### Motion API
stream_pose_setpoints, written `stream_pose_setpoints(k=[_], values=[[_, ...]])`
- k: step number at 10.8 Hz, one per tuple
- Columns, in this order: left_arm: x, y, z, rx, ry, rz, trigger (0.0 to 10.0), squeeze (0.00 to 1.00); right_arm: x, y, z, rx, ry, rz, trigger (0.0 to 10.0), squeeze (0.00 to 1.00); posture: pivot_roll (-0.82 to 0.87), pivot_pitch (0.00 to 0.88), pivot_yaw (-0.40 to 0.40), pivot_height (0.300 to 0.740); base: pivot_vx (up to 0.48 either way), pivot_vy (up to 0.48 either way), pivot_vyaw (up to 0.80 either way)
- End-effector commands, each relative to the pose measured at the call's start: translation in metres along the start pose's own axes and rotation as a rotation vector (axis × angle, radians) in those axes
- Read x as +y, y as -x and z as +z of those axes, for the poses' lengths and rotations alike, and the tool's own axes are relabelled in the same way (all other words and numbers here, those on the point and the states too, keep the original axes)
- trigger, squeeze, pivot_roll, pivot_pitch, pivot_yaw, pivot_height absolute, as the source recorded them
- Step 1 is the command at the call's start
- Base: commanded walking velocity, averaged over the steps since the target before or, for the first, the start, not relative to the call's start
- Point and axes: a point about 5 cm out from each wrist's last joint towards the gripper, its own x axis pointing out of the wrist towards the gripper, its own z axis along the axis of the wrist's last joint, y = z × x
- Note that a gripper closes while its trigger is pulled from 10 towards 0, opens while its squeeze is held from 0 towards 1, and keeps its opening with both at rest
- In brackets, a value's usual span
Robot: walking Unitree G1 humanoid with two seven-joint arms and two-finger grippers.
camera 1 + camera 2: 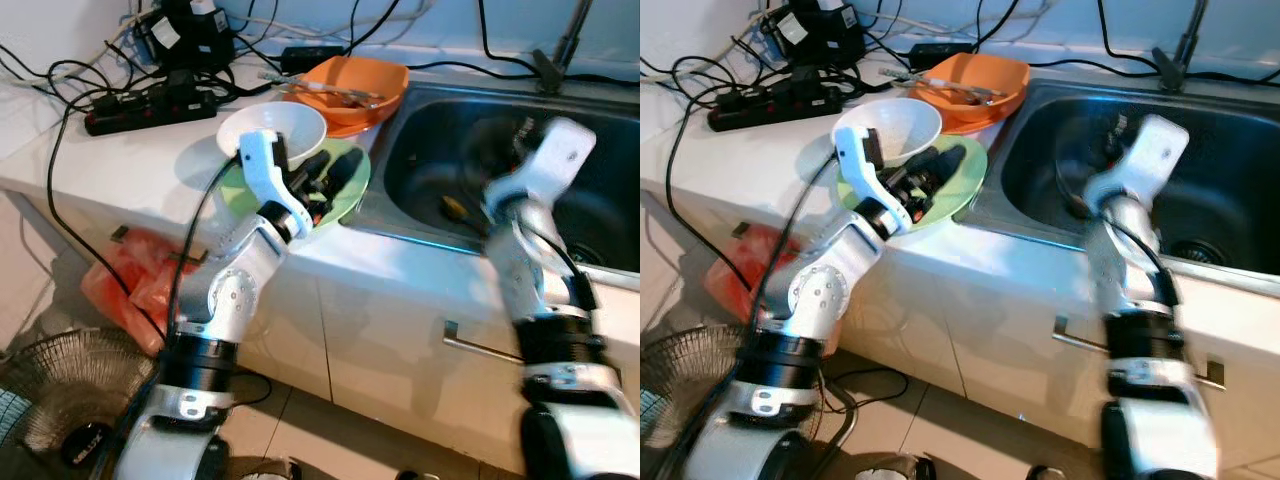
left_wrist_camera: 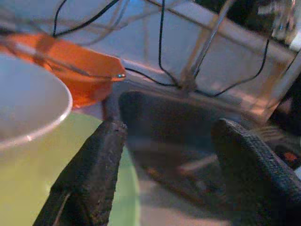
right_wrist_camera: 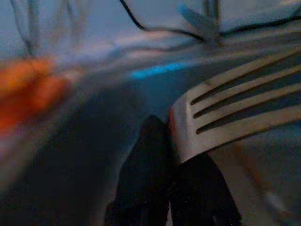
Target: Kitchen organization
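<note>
The left gripper point(image 1: 325, 180) hangs over the green plate point(image 1: 352, 192) with its two black fingers point(image 2: 91, 179) spread wide apart, nothing between them. The plate sits on the white counter point(image 1: 130, 160), hard against the sink's rim. A white bowl point(image 1: 285, 125) rests on the plate at about 10 o'clock from the gripper, touching it or nearly so. An orange bowl point(image 1: 370, 80) stands at 12 o'clock, just beyond the white one, with what look like utensils point(image 1: 335, 92) lying across it. A black power strip point(image 1: 150, 105) and a tangle of cables point(image 1: 60, 75) lie at 9 o'clock, well apart from the plates. The right gripper point(image 3: 171, 176) is above the steel sink point(image 1: 440, 130), at 3 o'clock from the left one; its fingers are pressed together on the end of a metal fork point(image 3: 240, 115), whose tines stick out past the tips. The arm is blurred in the head views. A faucet point(image 1: 560, 45) rises at the sink's far rim.
</note>
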Motion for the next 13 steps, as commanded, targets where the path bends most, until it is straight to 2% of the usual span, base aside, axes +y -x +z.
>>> stream_pose_setpoints(k=[1, 2, 3, 4, 6, 7, 8, 10, 13], values=[[-0.003, 0.001, 0.002, 0.014, -0.095, -0.027, 10.0, 1.0, 0.001, 0.0, -0.012, 0.031, 0.13, 0.034, 0.0, 0.0, 0.11, 0.061, 0.124, 0.74, 0.0, 0.0, 0.0], [-0.002, 0.001, 0.002, 0.027, -0.115, -0.027, 10.0, 1.0, -0.003, 0.0, -0.017, 0.043, 0.188, 0.038, 0.0, 0.0, 0.11, 0.061, 0.124, 0.74, 0.0, 0.0, 0.0], [-0.001, 0.002, 0.002, 0.042, -0.152, -0.044, 10.0, 1.0, -0.007, -0.001, -0.025, 0.073, 0.278, 0.064, 2.9, 0.0, 0.11, 0.06, 0.124, 0.74, 0.0, 0.0, 0.0], [0.005, 0.005, -0.001, 0.112, -0.233, -0.064, 10.0, 1.0, -0.015, -0.002, -0.036, 0.126, 0.37, 0.087, 10.0, 0.0, 0.12, 0.06, 0.124, 0.74, 0.0, 0.0, 0.0], [0.004, 0.009, -0.006, 0.179, -0.275, -0.093, 10.0, 1.0, -0.015, -0.003, -0.04, 0.141, 0.433, 0.11, 10.0, 0.0, 0.12, 0.058, 0.124, 0.74, 0.0, 0.0, 0.0], [0.004, 0.01, -0.008, 0.203, -0.295, -0.098, 10.0, 1.0, -0.013, -0.003, -0.041, 0.143, 0.434, 0.127, 10.0, 0.0, 0.12, 0.057, 0.125, 0.74, 0.0, 0.0, 0.0], [0.004, 0.011, -0.008, 0.215, -0.32, -0.096, 10.0, 1.0, -0.012, -0.004, -0.042, 0.146, 0.426, 0.136, 10.0, 1.0, 0.12, 0.058, 0.125, 0.74, 0.0, 0.0, 0.0], [0.012, 0.009, -0.001, 0.219, -0.353, -0.068, 10.0, 1.0, -0.003, -0.003, -0.044, 0.141, 0.395, 0.183, 10.0, 1.0, 0.12, 0.057, 0.127, 0.74, 0.0, 0.0, 0.0], [0.015, 0.01, 0.003, 0.226, -0.361, -0.054, 10.0, 1.0, 0.01, -0.005, -0.031, 0.071, 0.349, 0.242, 10.0, 1.0, 0.12, 0.06, 0.129, 0.74, 0.0, 0.0, 0.0]])
